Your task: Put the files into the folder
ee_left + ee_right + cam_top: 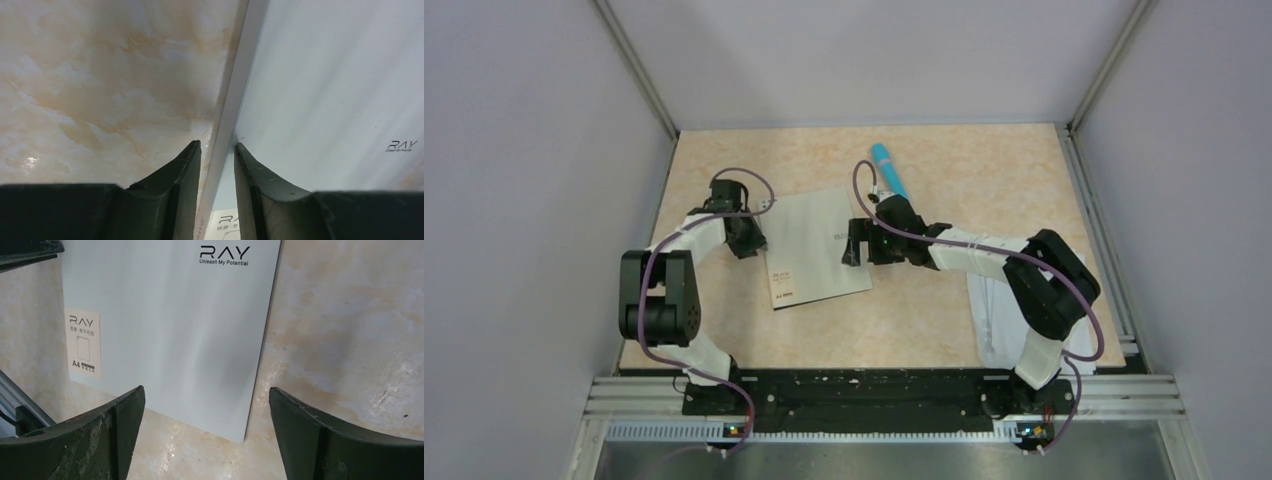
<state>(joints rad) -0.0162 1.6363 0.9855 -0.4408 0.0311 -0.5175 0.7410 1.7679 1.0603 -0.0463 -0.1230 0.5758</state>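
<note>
The folder [816, 247] lies closed in the middle of the table, pale grey cover up, with a beige label near its front-left corner. My left gripper [746, 238] is at its left edge. In the left wrist view the fingers [216, 146] stand slightly open at the folder's white spine edge [227, 115]. My right gripper [857, 246] is open and empty just off the folder's right edge. Its wrist view shows it [206, 395] wide open above a corner of the cover [170, 330]. The files [990, 318] lie at the front right, partly hidden under the right arm.
A blue pen-like stick [889, 170] lies behind the right gripper near the back of the table. Grey walls with metal rails close in the left, right and back sides. The arm bases sit on a black rail at the front edge.
</note>
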